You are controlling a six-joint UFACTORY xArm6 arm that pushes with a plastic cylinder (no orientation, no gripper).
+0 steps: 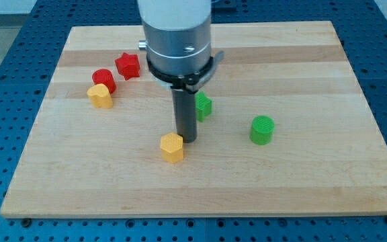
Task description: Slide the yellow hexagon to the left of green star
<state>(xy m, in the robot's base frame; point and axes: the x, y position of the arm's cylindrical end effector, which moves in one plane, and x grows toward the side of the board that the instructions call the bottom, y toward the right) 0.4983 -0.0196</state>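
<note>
Yellow hexagon (172,147) is seen just below and to the view's left of the tip (189,138), touching it or nearly so. No fingers are carried, so nothing can be gripped; only the rod's end is presented. The green star (203,105) is partly hidden behind the rod, above and slightly right of the tip. The task is judged unfinished: the hexagon lies lower than the star and must be pushed upward to sit level at its left.
</note>
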